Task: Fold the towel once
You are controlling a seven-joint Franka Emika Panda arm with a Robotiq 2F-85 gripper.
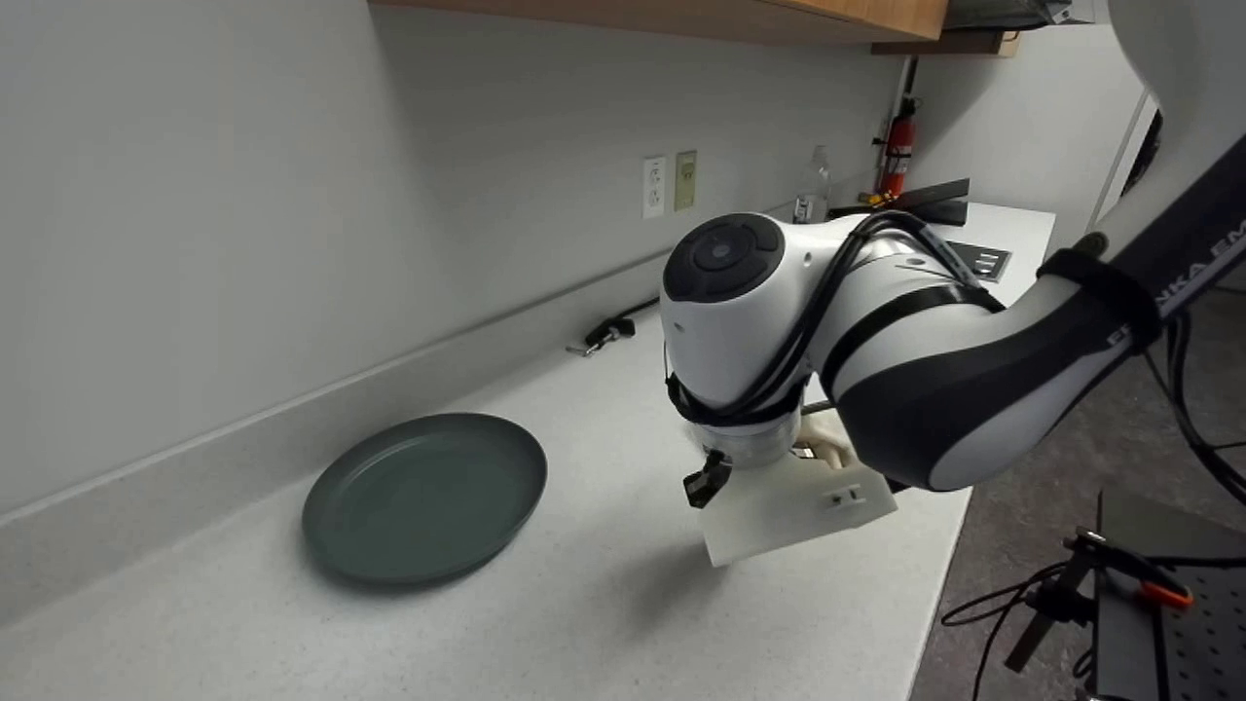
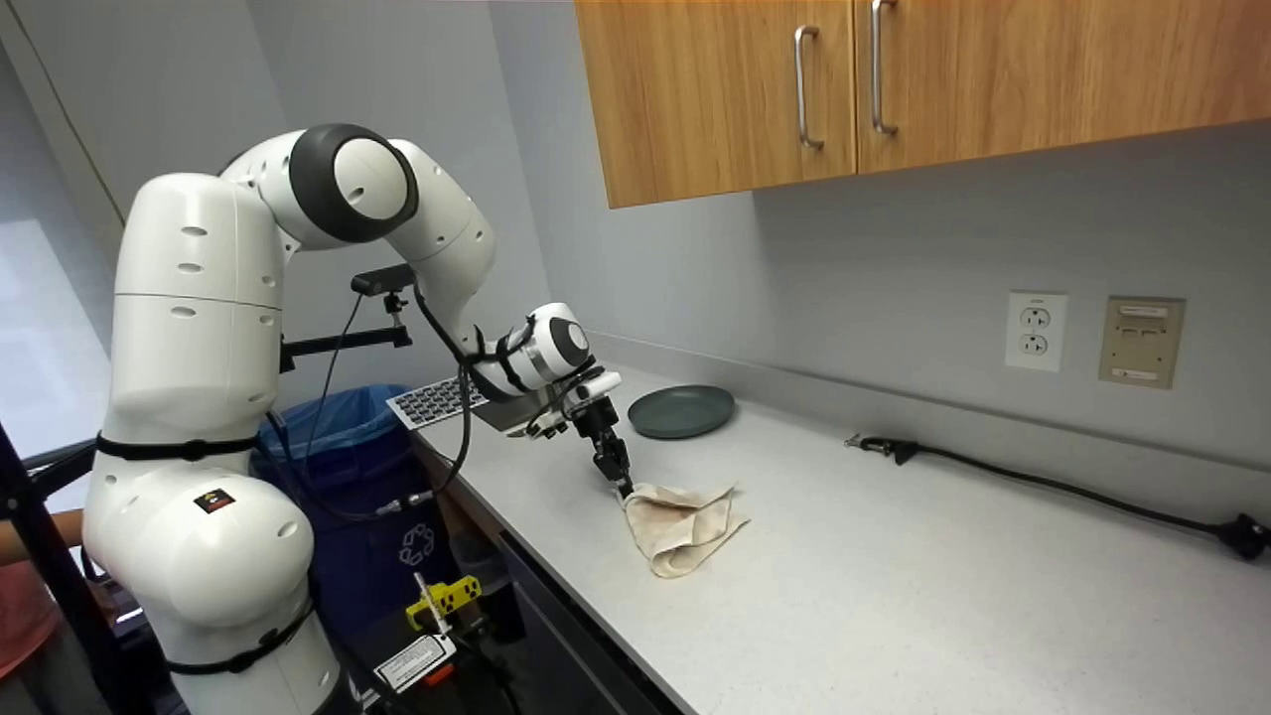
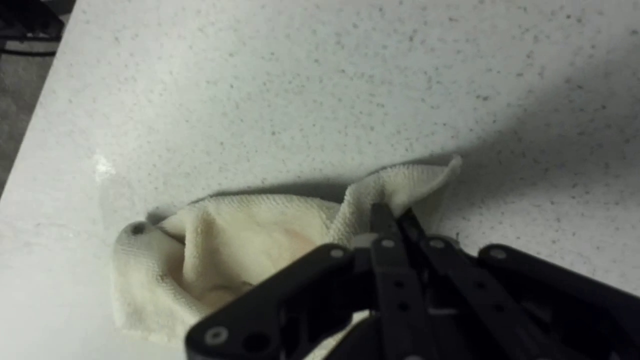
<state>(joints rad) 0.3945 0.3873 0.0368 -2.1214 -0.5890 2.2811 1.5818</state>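
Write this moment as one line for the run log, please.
gripper: shut on towel near its edge | towel: rumpled, on counter | plate: on counter, apart from towel | fold: not yet neat

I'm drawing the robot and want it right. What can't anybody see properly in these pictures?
The towel: partly hidden behind the gripper in the wrist view; mostly behind the robot arm in an exterior view.
The label on the clear bottle: too small to read in an exterior view.
The wooden cabinet: cut off by the top edge in both exterior views.

Exterior views sharing plate [image 1: 423,501], wrist closeup
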